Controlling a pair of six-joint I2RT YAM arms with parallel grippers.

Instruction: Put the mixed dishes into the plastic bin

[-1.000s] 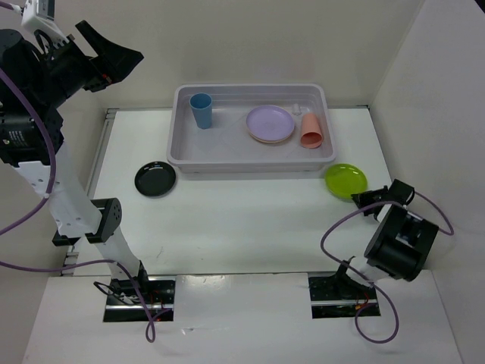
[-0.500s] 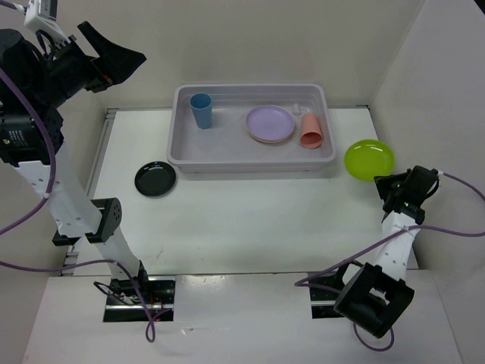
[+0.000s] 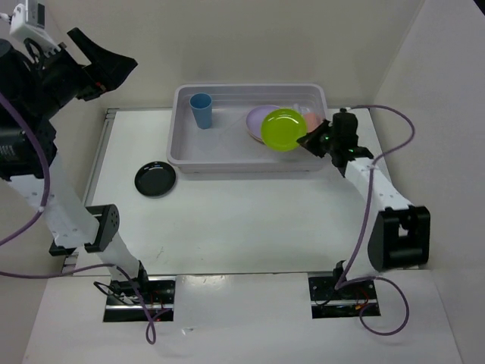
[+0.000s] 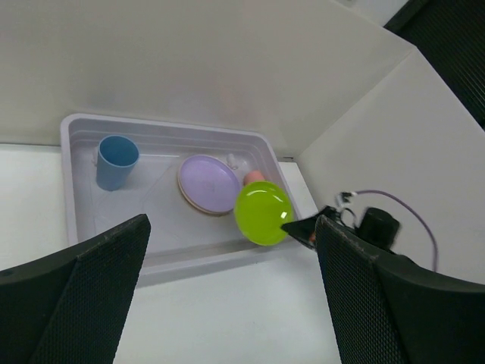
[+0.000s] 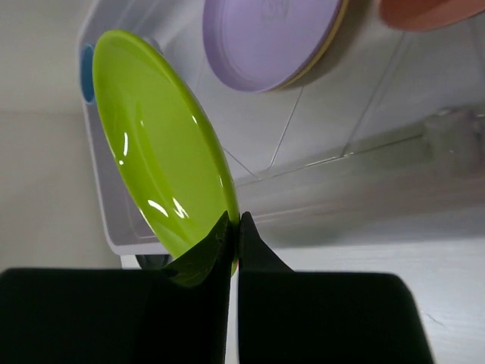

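Holding the lime green plate (image 3: 283,129) by its rim in the right gripper (image 3: 313,141), jaws clamped, tilted over the right half of the plastic bin (image 3: 227,162). Best to level it, lower it onto the lilac plate (image 3: 256,117) inside the bin, clear of the salmon-pink cup (image 3: 311,121) at the bin's right end, then part the jaws. Left gripper (image 3: 114,72) raised well left of the bin, jaws wide apart, empty. Black plate (image 3: 155,179) on the bench just left of the bin, not yet fetched
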